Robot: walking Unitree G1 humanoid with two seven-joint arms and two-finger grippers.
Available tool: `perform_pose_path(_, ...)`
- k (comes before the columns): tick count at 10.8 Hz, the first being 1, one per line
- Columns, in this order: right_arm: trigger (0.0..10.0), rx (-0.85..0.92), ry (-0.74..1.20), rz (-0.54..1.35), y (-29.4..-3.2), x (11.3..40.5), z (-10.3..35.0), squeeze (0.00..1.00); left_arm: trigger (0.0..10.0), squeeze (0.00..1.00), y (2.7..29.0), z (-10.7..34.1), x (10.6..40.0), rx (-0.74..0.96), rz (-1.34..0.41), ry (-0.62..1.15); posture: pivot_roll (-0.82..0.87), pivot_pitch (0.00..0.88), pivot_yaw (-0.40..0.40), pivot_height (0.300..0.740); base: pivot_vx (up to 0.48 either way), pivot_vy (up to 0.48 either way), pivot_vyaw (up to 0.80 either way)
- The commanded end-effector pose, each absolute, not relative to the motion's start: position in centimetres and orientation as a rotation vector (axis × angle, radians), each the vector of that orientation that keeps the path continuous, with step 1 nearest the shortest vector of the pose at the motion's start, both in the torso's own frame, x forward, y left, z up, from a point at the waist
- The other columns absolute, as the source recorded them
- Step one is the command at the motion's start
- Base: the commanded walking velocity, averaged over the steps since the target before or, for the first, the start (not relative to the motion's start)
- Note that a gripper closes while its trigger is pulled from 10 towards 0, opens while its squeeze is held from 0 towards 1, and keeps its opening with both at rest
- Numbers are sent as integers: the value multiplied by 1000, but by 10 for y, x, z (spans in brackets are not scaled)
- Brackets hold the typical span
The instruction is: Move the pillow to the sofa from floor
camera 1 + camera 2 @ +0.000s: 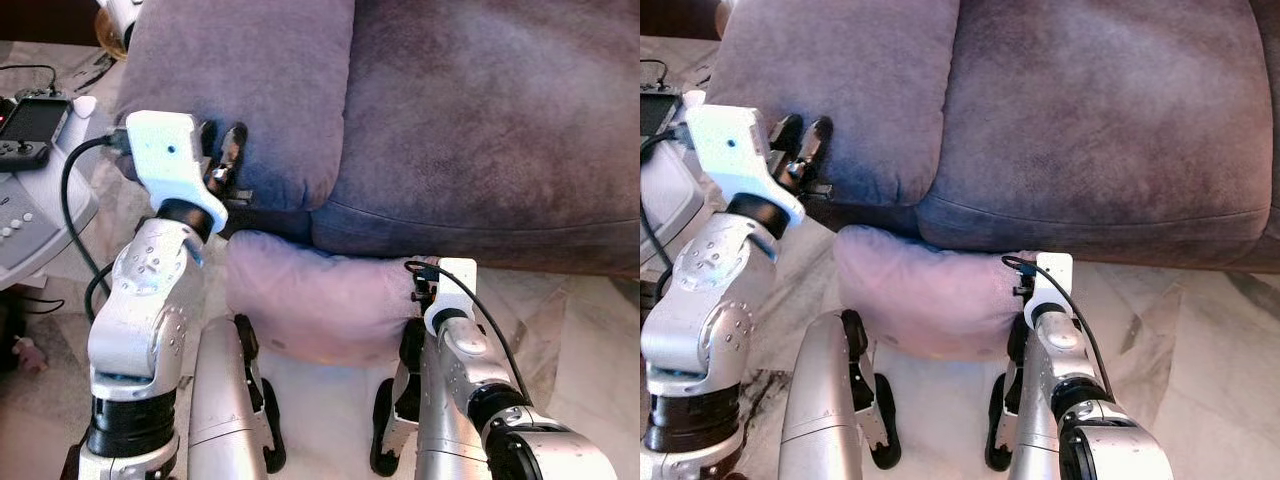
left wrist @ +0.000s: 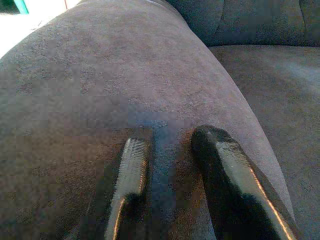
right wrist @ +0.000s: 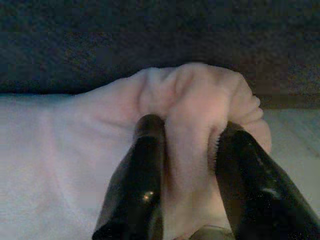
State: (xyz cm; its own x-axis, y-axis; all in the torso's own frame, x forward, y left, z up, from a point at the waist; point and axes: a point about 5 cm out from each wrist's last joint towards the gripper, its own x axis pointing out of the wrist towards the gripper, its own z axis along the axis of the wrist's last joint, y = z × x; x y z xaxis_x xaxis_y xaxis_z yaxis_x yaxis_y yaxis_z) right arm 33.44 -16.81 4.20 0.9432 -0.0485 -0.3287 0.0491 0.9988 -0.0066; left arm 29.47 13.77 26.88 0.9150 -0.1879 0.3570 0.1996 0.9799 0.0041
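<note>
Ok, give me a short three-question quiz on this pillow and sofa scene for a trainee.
1. True or false: the right end effector has pinched a fold of the pillow.
2. Where is the pillow? A) on the sofa seat B) on the floor against the sofa front C) on the side table
3. Which part of the sofa is the left end effector raised beside?

Key
1. True: its two fingers close on bunched fabric at the pillow's edge.
2. B.
3. The sofa armrest; its fingers are slightly apart with nothing between them.
</note>
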Motion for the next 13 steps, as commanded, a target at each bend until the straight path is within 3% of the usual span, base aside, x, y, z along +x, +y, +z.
perform_pose_path(1, 0, -17, 396, 0, -156, 326, 29, 0, 10000, 0, 137, 261, 297, -18, -214, -341, 218, 406, 51, 522, 0, 0, 0)
perform_pose_path(6, 0, -23, 403, 2, -156, 327, 29, 0, 10000, 0, 155, 227, 312, -45, -165, -243, 220, 279, 35, 522, 0, 0, 0)
perform_pose_path(7, 10000, 4, 382, -14, -157, 326, 29, 0, 10000, 0, 162, 208, 314, -41, -146, -194, 213, 249, 31, 522, 0, 0, 0)
perform_pose_path(13, 10000, 58, 328, -20, -161, 324, 31, 0, 10000, 0, 171, 169, 321, -50, -111, -118, 169, 197, 21, 522, 0, 0, 0)
